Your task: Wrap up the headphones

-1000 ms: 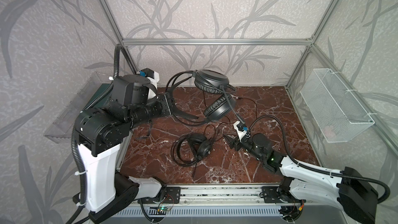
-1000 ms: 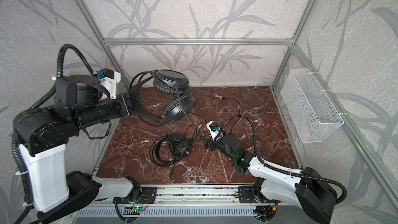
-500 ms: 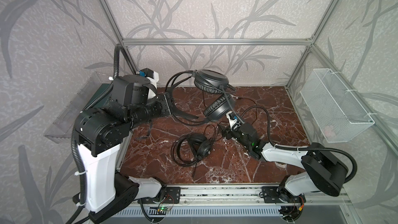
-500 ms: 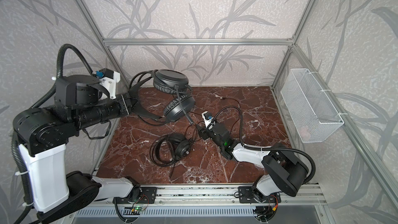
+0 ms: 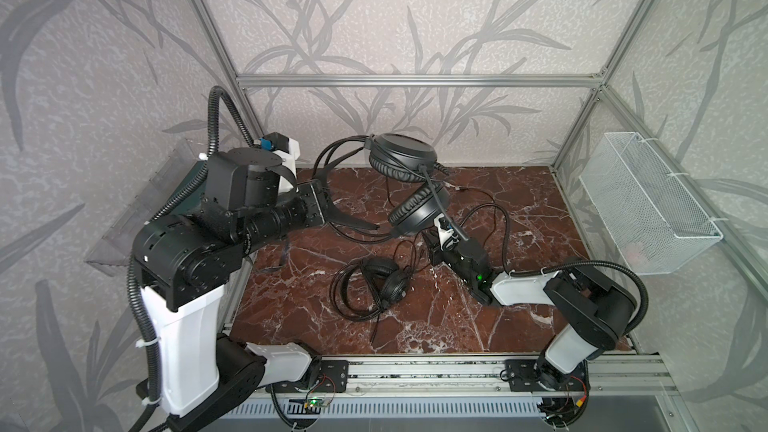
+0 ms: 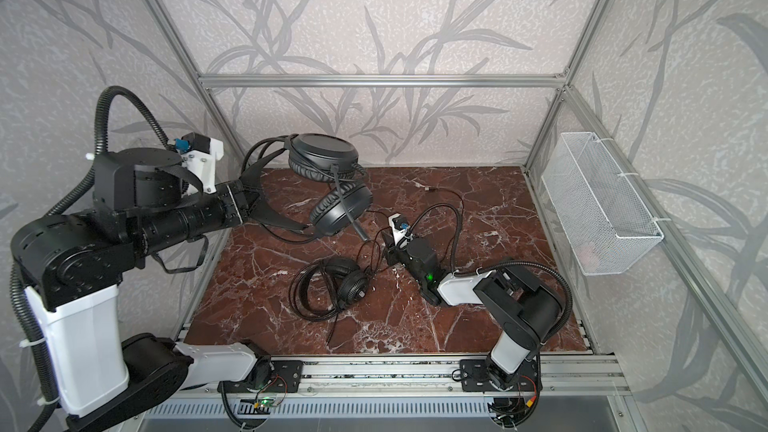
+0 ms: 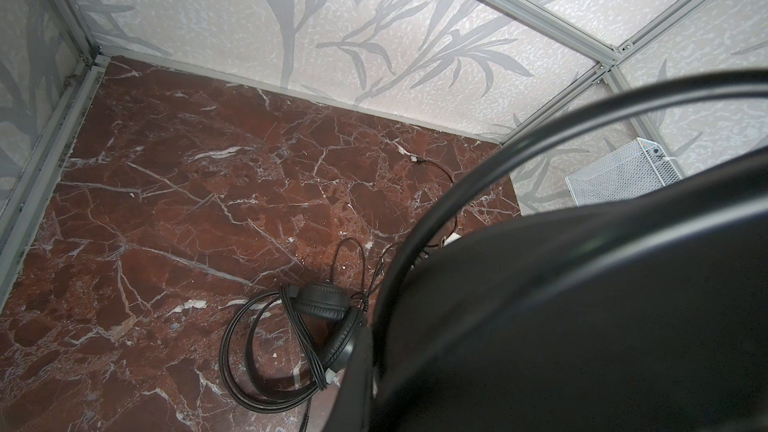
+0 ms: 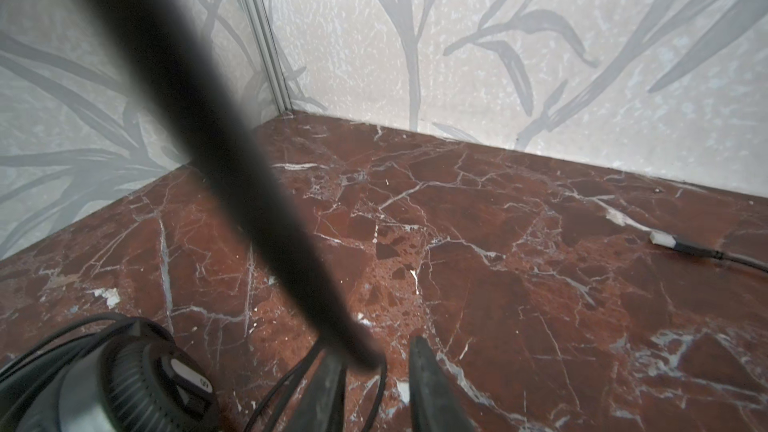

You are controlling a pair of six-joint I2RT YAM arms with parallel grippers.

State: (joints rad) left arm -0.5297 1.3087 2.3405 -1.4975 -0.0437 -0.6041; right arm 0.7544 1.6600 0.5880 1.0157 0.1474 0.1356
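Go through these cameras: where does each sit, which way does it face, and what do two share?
Both top views: high over the front rail, looking down toward the back wall; left gripper and right gripper both show.
Left wrist: raised on the left arm, looking down across the floor at the lying headphones; held headphones block much; no arm shows.
Right wrist: low over the floor, facing a back corner; its fingers show, apart.
Shared: lying headphones and white plug appear in all four.
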